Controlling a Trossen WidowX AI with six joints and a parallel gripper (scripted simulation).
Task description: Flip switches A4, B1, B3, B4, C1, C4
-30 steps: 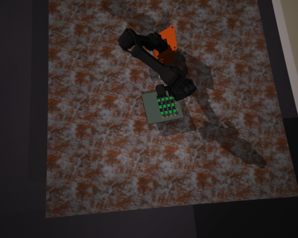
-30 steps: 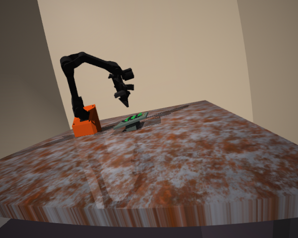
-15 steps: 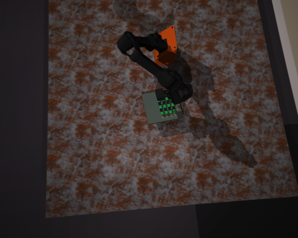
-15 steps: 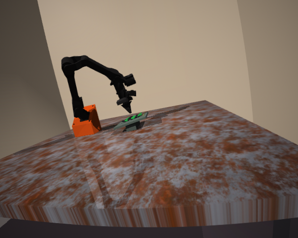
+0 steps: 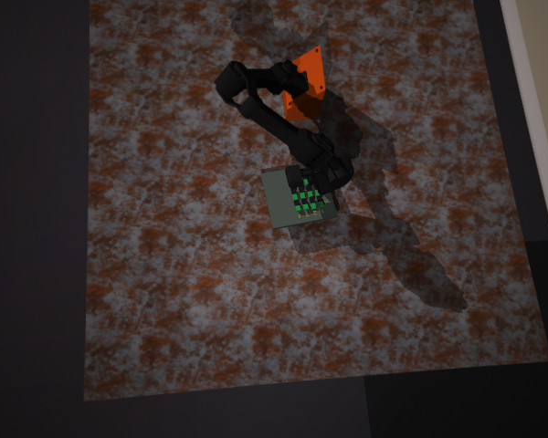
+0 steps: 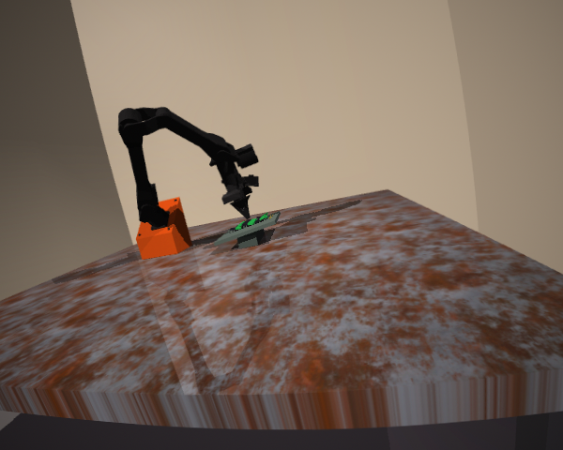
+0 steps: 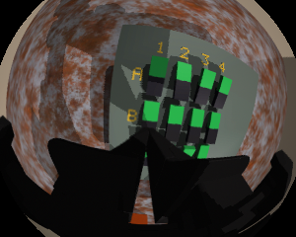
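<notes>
Claw (image 6: 247,216) (image 7: 147,132), tips pressed together, empty; just by switch B1 (image 7: 151,113); panel's (image 5: 275,200) (image 6: 276,220) (image 7: 237,94) left edge near.
</notes>
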